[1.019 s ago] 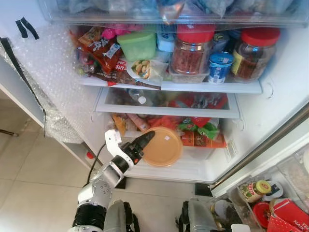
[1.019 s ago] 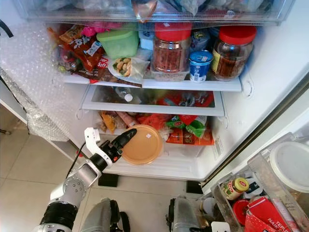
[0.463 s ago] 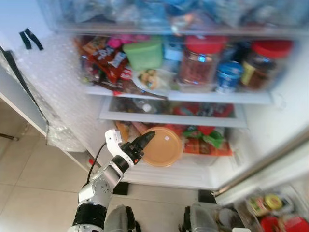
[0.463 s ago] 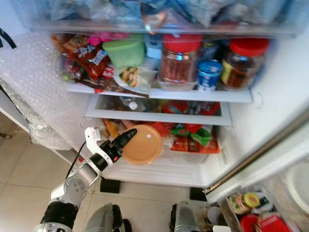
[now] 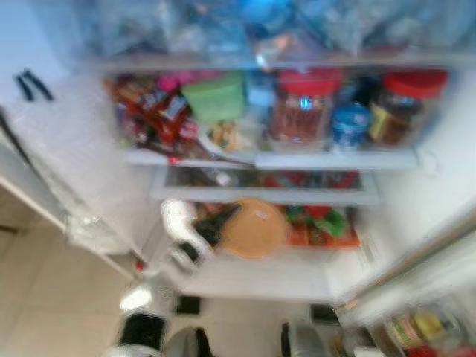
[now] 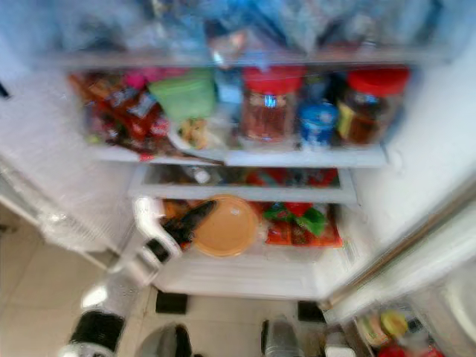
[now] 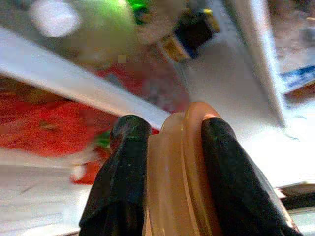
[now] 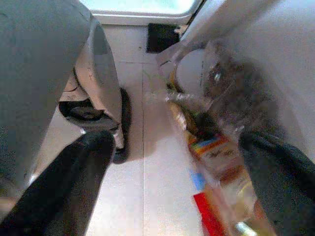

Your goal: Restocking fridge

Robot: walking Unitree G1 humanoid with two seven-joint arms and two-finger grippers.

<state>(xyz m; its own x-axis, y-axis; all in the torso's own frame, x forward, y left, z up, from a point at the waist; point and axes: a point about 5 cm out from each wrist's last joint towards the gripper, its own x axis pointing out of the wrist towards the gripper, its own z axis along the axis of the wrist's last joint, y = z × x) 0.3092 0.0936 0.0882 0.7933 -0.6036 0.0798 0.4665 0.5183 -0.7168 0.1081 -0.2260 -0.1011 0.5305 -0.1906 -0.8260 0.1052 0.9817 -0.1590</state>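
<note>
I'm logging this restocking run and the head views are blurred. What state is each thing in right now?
Fridge: door open, shelves crowded.
Orange lid: held on edge, in front of the lower compartment.
Left gripper: fingers shut on the lid's rim.
Right gripper: open, idle, hanging over the floor.
Two red-capped jars: upright, capped, on the middle shelf.
Green tub: lid on.

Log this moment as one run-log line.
left gripper shut on orange lid | at fridge bottom shelf | right gripper open, idle | view blurred
</note>
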